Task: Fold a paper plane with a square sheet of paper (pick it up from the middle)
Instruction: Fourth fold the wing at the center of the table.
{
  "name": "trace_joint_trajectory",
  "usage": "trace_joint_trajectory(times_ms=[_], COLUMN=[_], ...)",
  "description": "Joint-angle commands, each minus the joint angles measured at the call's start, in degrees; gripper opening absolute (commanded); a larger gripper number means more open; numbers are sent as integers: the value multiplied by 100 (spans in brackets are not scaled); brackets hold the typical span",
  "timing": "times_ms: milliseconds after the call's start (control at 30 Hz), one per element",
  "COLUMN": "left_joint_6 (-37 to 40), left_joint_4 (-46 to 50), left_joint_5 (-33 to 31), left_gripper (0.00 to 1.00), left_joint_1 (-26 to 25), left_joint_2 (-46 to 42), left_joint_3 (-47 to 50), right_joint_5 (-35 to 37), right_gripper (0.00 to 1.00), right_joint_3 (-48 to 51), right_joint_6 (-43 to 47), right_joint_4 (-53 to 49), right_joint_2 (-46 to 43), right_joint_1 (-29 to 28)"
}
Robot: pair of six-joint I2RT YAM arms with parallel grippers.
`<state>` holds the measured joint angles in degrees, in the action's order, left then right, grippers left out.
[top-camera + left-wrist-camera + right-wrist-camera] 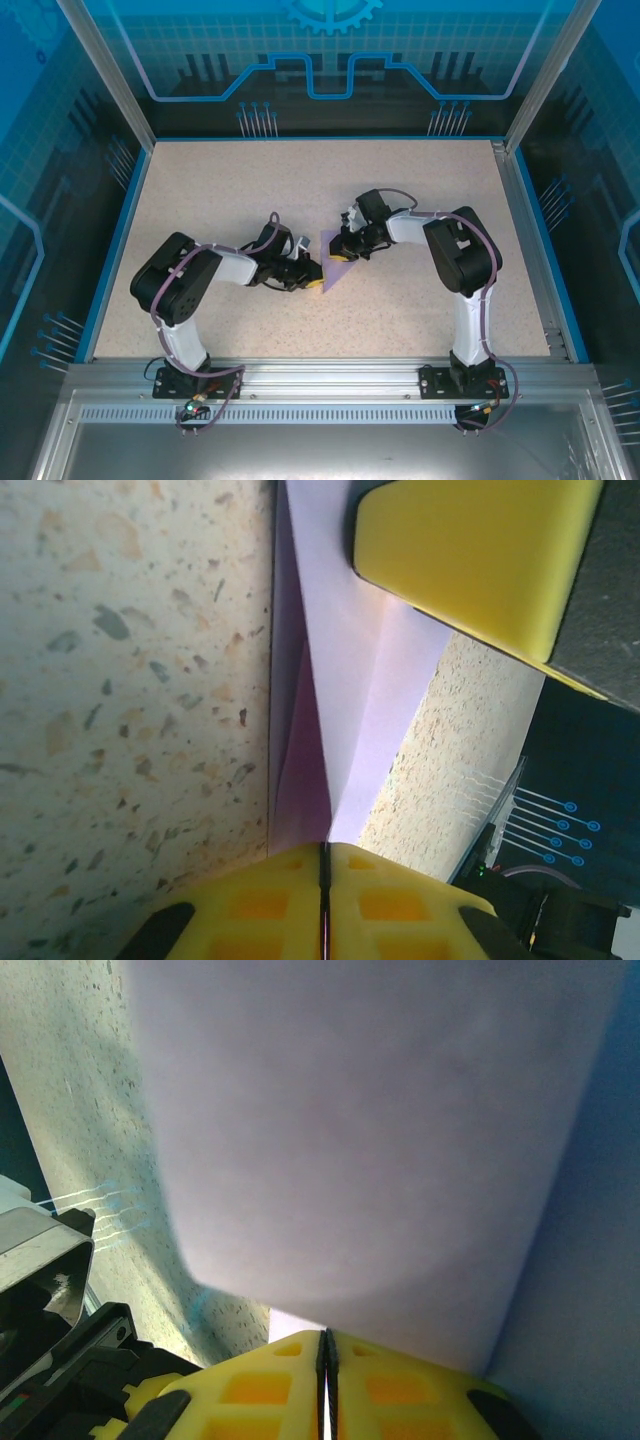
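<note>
Two black robot arms bend inward and meet at the middle of the top view, over a matte beige tabletop flecked with brown and grey speckles. Between them you have the thin pale lavender sheet of paper, plain and unmarked, folded down to a small flat triangular shape just right of centre. The left gripper meets its lower left end and the right gripper its upper right edge.

From the left wrist, you see the left gripper at the bottom edge as two blocky yellow fingers with square recesses, pressed together to a thin dark seam. The sheet of paper runs down the centre of the frame as a narrowing wedge whose lower end goes right into that seam, so the fingers pinch it. A sharp straight crease splits it into a deeper purple shaded flap on the left and a bright, nearly white flap on the right. In the upper right a smooth yellow pad with a rounded corner and black backing, the right gripper's, lies over the paper's far end.

From the right wrist, the right gripper sits bottom centre, its yellow fingers closed to a hairline on the sheet of paper, which rises from them as a soft, blurred lavender sweep; its surface grain cannot be told there.
</note>
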<state>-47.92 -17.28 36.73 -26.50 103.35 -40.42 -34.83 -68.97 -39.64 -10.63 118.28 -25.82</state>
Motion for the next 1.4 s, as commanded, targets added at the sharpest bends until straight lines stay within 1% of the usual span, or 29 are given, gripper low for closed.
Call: trace_joint_trajectory(times_ms=[0, 67, 100, 167, 267, 300, 333, 433, 567, 633, 733, 867, 900, 967, 1067, 1300, 1367], left_joint_6=[68, 87, 126, 286, 555, 595, 637, 729, 797, 816, 897, 974, 978, 1017, 1088, 1437, 1450], left_joint_4=[273, 286, 315, 601, 1042, 1134, 1206, 1402, 1578, 1607, 1750, 1863, 1894, 1969, 2103, 2768, 2873], left_joint_5=[101, 111, 152, 181, 172, 168, 174, 161, 123, 150, 151, 148, 118, 96, 62, -157, -237], left_gripper=[5, 5, 3, 1, 0, 3, 9, 11, 9, 11, 12, 15, 14, 7, 0, 0, 3], left_joint_1=[15, -4, -11, -35, -103, -122, -148, -198, -234, -252, -280, -308, -313, -318, -338, -360, -373], left_joint_2=[112, 142, 145, 160, 183, 162, 151, 117, 100, 84, 71, 46, 40, 62, 71, 38, 6], left_joint_3=[-121, -99, -82, -124, -214, -234, -254, -372, -457, -472, -516, -544, -537, -581, -625, -782, -774], right_joint_5=[291, 293, 301, 374, 399, 417, 440, 486, 535, 542, 579, 611, 618, 633, 653, 731, 777], right_gripper=[12, 12, 12, 12, 12, 12, 12, 12, 11, 11, 11, 11, 11, 11, 11, 11, 11], right_joint_3=[124, 138, 138, 143, 173, 173, 182, 191, 200, 200, 208, 206, 208, 230, 226, 217, 226], right_joint_6=[97, 89, 88, 83, 75, 79, 79, 79, 70, 70, 70, 61, 55, 49, 27, 33, 52], right_joint_4=[-425, -422, -423, -469, -471, -483, -505, -523, -549, -554, -570, -599, -606, -598, -614, -672, -694], right_joint_2=[187, 186, 193, 204, 213, 220, 222, 222, 226, 239, 248, 275, 275, 272, 283, 299, 309], right_joint_1=[44, 42, 42, 47, 42, 43, 42, 42, 38, 42, 42, 43, 46, 42, 38, 35, 26])
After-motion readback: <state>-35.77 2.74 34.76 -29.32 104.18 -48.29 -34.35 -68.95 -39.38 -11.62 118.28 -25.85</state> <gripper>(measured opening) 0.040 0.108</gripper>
